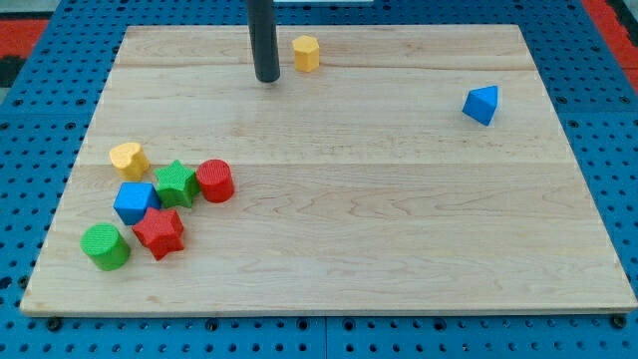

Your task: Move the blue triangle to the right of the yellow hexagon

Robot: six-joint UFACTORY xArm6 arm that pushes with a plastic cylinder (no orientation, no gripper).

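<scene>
The blue triangle (480, 105) lies near the view's right edge of the wooden board, in its upper part. The yellow hexagon (306, 53) sits near the view's top, about mid-board. My tip (266, 79) is the lower end of the dark rod. It stands just left of the yellow hexagon and slightly below it, apart from it. The blue triangle is far to the right of the tip.
A cluster sits at the view's lower left: a yellow heart (129, 159), a green star (175, 183), a red cylinder (215, 180), a blue cube (136, 202), a red star (159, 232) and a green cylinder (106, 246). The board (379, 229) lies on a blue pegboard.
</scene>
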